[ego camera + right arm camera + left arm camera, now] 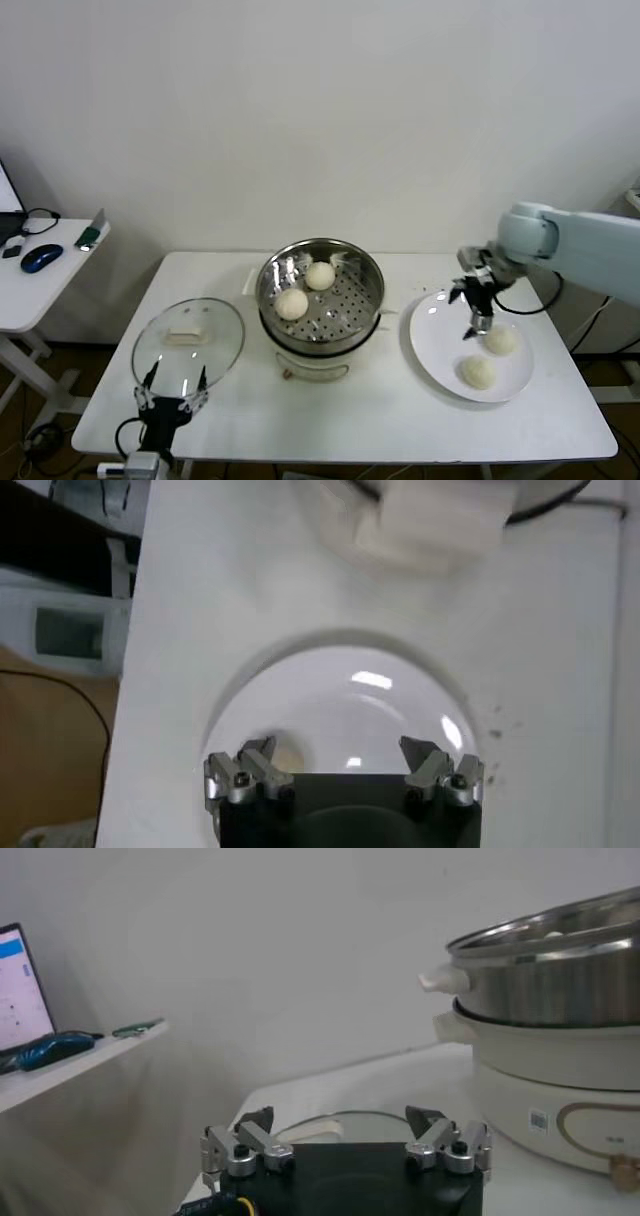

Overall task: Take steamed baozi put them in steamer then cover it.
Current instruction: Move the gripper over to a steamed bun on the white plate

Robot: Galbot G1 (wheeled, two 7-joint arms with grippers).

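Currently the steamer (320,295) stands uncovered at the middle of the white desk (400,420), with two steamed baozi on its perforated tray: one (320,275) toward 12 o'clock, the other (292,304) toward 9 o'clock. Two more baozi lie on the white plate (435,335) at 3 o'clock from the pot, one (500,340) near the plate's right rim, one (478,372) near its front rim. The plate's left edge sits just beside the steamer's base, with a narrow strip of bare desk between.

The right claw (478,318) hangs over the plate with fingers spread, holding nothing, just left of the farther bun. The cover (188,340) lies flat at 9 o'clock from the steamer, near the desk's left edge. The left claw (172,385) sits at the cover's front rim, at the desk's front-left corner, fingers spread and empty. Bare desk runs along the front edge between cover and plate.
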